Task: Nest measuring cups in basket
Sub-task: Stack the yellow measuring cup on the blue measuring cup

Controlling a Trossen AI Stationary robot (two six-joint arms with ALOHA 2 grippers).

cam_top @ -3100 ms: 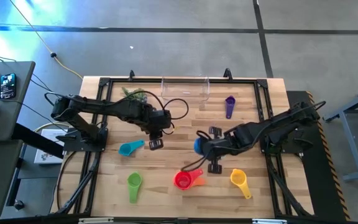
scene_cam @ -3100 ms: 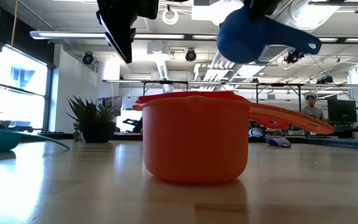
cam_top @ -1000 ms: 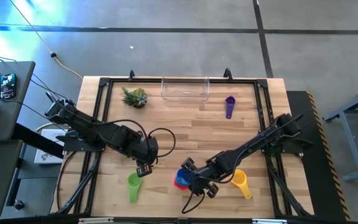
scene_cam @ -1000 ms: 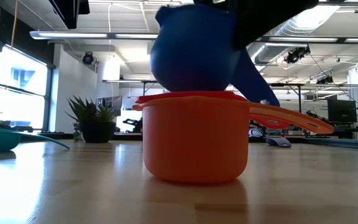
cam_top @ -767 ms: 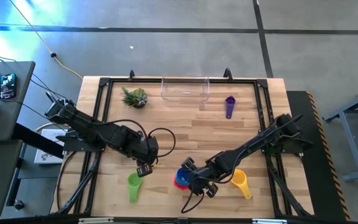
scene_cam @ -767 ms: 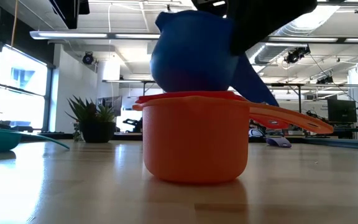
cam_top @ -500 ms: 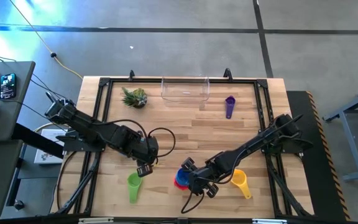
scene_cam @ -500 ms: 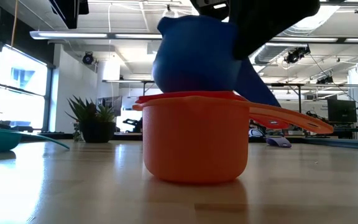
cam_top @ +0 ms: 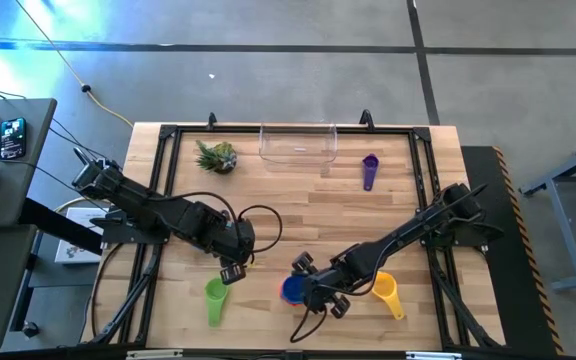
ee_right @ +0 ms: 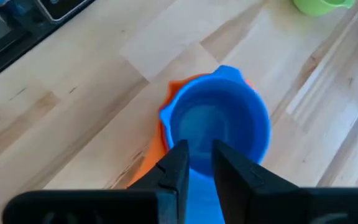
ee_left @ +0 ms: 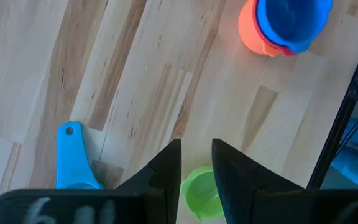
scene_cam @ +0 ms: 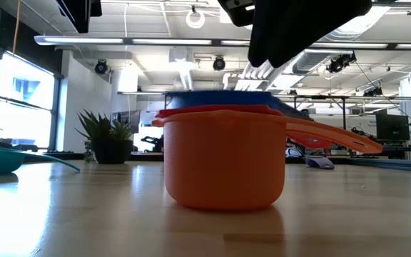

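Observation:
The blue cup [cam_top: 291, 290] sits nested in the red cup [scene_cam: 220, 111], which sits in the orange cup [scene_cam: 223, 160] standing on the table. My right gripper [cam_top: 306, 289] hovers just above the blue cup's handle [ee_right: 202, 186], its fingers a narrow gap apart and touching nothing. My left gripper [cam_top: 233, 272] hangs above the table with a narrow gap too, between the light blue cup [ee_left: 72, 155] and the green cup [cam_top: 215, 295]. The yellow cup [cam_top: 386, 293] and the purple cup [cam_top: 369, 170] lie apart. The clear basket [cam_top: 298, 142] stands at the far edge.
A small spiky plant [cam_top: 216, 156] stands at the far left beside the basket. Bare wood lies between the stack and the basket. The black table frame runs along both sides, and cables loop by each arm.
The blue cup, which hung tilted just above the red and orange stack, has dropped into it and now sits level with only its rim showing. My right gripper has moved down and across and is now above it.

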